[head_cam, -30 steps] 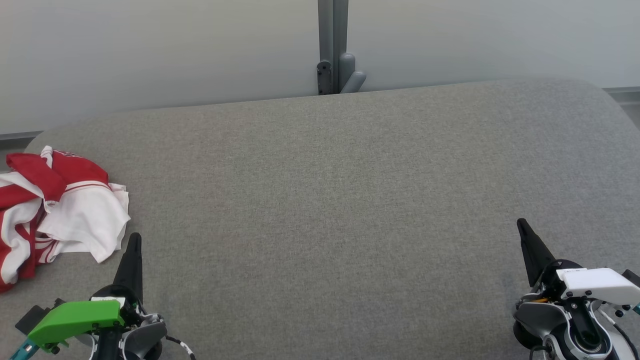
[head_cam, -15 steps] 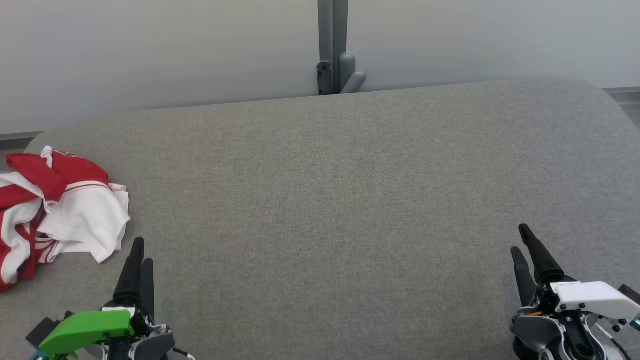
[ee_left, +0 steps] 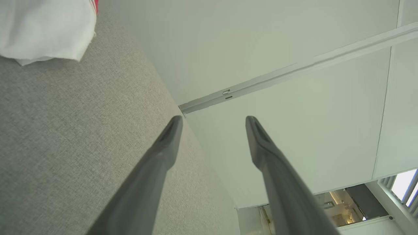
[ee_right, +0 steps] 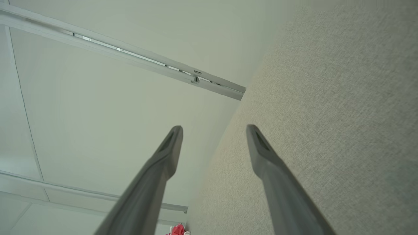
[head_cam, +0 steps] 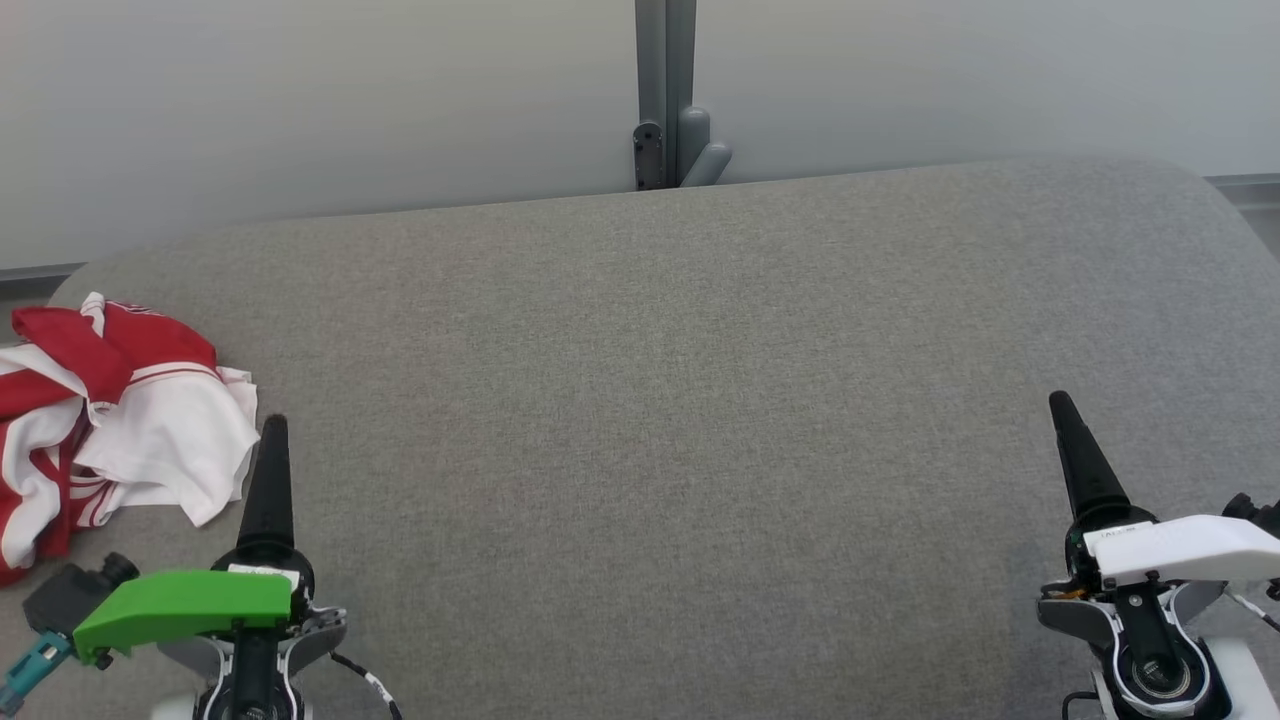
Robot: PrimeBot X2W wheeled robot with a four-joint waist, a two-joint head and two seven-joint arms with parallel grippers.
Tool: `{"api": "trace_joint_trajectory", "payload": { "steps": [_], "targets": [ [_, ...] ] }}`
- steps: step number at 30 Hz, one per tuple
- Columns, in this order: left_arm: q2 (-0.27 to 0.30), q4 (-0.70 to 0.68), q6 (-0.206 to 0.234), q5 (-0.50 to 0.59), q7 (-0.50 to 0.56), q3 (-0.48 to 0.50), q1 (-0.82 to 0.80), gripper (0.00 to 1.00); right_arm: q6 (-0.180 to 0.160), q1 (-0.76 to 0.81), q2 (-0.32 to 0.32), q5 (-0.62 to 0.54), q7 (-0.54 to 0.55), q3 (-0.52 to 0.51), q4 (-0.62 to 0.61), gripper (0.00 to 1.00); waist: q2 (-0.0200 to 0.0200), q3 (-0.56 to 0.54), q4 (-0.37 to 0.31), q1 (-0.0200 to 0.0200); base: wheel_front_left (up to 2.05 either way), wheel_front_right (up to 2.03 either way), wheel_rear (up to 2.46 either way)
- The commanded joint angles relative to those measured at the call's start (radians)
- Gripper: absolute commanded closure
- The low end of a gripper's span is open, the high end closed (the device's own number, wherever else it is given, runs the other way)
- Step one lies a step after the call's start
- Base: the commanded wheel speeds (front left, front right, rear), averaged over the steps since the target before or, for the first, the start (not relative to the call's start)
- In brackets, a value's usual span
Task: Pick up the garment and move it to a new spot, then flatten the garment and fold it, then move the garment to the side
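Garment (head_cam: 110,420) is a red and white heap of cloth. It lies on the far left side of the big grey pad (head_cam: 650,400), and part of it runs off the left edge of my head view. The rest of the pad is wide and flat, so I think there is lots of room to spread the garment out later.

I think this cloth is soft, light and floppy. It will not break. It will hang down and swing when I lift it, and a thin bit could slip out of a weak pinch.

My left gripper (ee_left: 213,120) is just beside the heap and not touching it. Its jaws are spread wide with nothing between them. My right gripper (ee_right: 214,128) is well apart from the heap, over on the right side of the pad. Its jaws are spread wide too, and it holds nothing.

The white flap (head_cam: 200,465) is the part nearest my left gripper. It looks like one thin layer, so I would rather pinch a thick bunched fold near the top of the heap. Then the whole heap should come up together.
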Motion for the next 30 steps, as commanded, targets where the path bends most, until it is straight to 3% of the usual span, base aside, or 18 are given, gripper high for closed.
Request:
{"api": "trace_joint_trajectory", "payload": {
  "steps": [1,16,30],
  "targets": [
    [0.008,-0.03,-0.001,0.063,-0.012,-0.004,-0.04,0.0,0.0,-0.029,-0.012,-0.063,-0.014,0.005,-0.035,0.0,-0.0001,0.0,0.0,0.0,0.0,0.0,0.0],
    [0.029,-0.075,0.022,0.411,-0.069,-0.069,-0.044,0.0,0.0,-0.021,-0.035,-0.419,-0.074,0.047,-0.098,0.0,-0.0001,-0.001,-0.002,0.0,0.0,0.0,0.0],
    [0.039,-0.053,0.052,0.633,-0.115,-0.125,-0.043,0.0,0.0,-0.014,-0.041,-0.656,-0.122,0.085,-0.096,0.0,-0.0001,-0.004,-0.005,0.0,0.0,0.0,0.0]
  ]
}}
